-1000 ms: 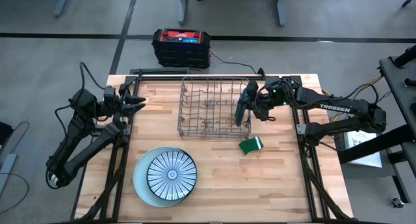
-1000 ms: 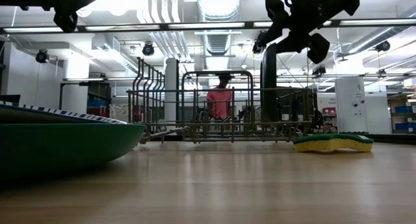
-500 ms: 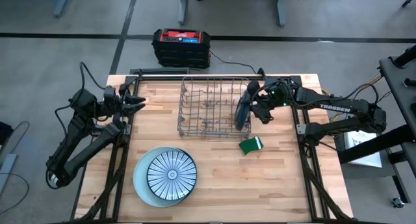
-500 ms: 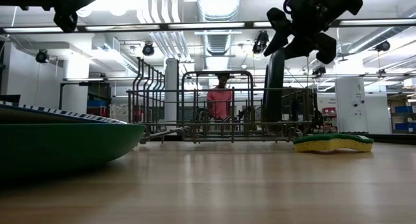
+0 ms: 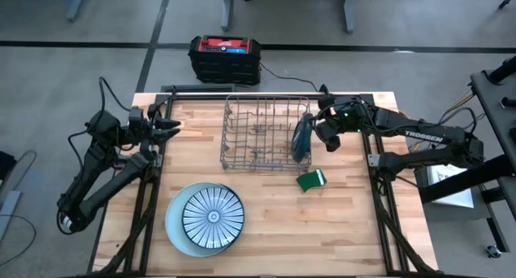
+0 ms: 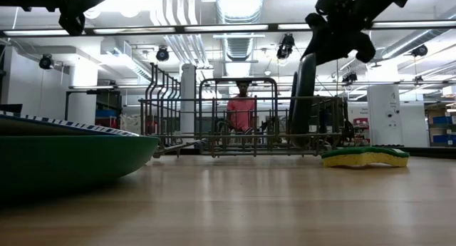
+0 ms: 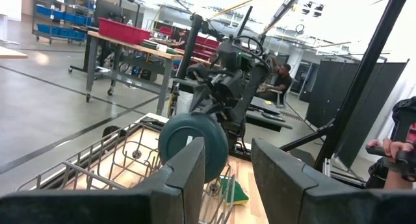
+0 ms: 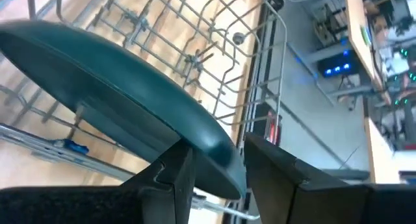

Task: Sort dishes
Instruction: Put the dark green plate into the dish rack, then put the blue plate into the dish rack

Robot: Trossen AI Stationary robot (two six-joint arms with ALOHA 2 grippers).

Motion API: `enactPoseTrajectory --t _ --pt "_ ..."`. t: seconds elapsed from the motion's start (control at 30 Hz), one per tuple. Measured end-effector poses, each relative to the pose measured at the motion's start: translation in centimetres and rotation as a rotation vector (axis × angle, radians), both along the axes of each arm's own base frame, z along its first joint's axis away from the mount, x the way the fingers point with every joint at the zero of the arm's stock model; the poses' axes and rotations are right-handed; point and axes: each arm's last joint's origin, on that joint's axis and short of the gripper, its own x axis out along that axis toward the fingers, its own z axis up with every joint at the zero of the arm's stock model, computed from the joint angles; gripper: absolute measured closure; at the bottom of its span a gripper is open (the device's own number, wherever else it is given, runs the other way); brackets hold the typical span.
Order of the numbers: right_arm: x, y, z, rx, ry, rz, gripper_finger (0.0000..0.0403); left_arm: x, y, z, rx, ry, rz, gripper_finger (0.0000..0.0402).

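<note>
**Teal plate going into the rack, stack sitting at the front**

So here's the count. Two arms, one wire rack (image 5: 266, 138), one sponge (image 5: 311, 180), one stack of plates (image 5: 205, 218), plus one teal plate (image 5: 301, 139) on its own.

The right gripper (image 5: 316, 133) is the busy one. It sits at about 3 o'clock from the rack's middle, right over the rack's right end, and its two fingers are clamped on the rim of that teal plate. The wrist camera shows it well: one finger (image 8: 170, 175) on each face of the plate (image 8: 123, 94), edge pinched between them. The plate stands on edge, tilted a little, its lower part down among the rack wires (image 6: 246, 128) at the right end. From table level you see it as a dark upright oval (image 6: 302, 96) hanging under the gripper (image 6: 335, 43).

The left gripper (image 5: 171, 126) is parked at roughly 9 o'clock from the rack, near the table's left edge, holding nothing. Its fingers (image 7: 188, 178) stand apart with a clear gap.

The rest of the dishes are nested at about 7 o'clock from the rack, toward the front of the table (image 5: 355, 230): a big pale outer plate with a striped one on top. I can't count how many sit in between from above.

The green and yellow sponge lies just off the rack's front right corner, around 5 o'clock.

One person in a pink top (image 6: 242, 110) is visible way back in the room.
</note>
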Motion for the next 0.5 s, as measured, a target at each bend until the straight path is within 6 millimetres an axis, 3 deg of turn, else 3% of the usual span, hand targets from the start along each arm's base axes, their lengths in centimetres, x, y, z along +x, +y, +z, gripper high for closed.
enactPoseTrajectory --t 0.5 --pt "-3.5 1.3 3.1 0.280 -0.301 -0.231 0.0285 -0.2 -0.5 0.3 -0.159 -0.002 -0.083 0.0285"
